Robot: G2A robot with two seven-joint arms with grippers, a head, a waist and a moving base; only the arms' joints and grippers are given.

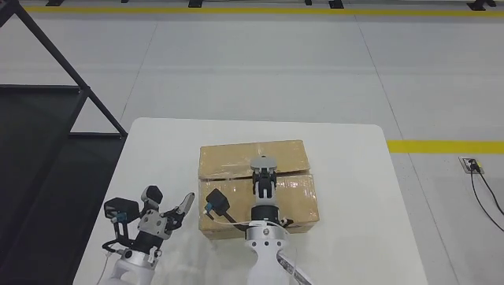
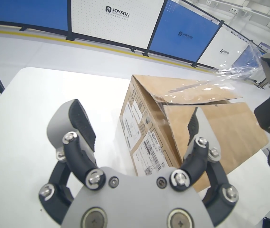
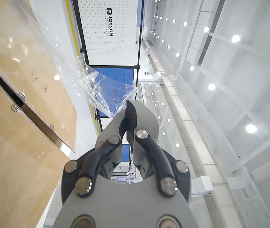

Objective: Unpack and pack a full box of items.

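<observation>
The unpacking half of the job is only just beginning: the cardboard box (image 1: 256, 198) is sitting near the middle of the white surface (image 1: 157, 151), its top flaps (image 1: 236, 159) lying nearly flat, and nothing inside it is showing. The step in hand looks like stripping the seal. The right tool (image 3: 127, 112) is hanging above the seam between the flaps with its pads pinched together on a crumpled strip of clear tape (image 3: 97, 88). The strip is stretching from that pinch down to the box top, and in the left wrist view it seems to be clinging at the end of the seam nearest the left arm, where the edge of the far flap is tilting up a little.

The left tool (image 2: 136, 110) is waiting low over the surface just beside the box's labelled end, its fingers spread wide and gripping nothing, not touching the cardboard.

As a judgement, the next move is calling for the right arm to draw the strip on along the seam and away, until the last of it is coming free of the cardboard. Since the box may be lifting or sliding with the pull, the left tool is well placed for bracing the box's end or top. Only once the tape is off and dropped aside are the flaps going to be ready for folding out
</observation>
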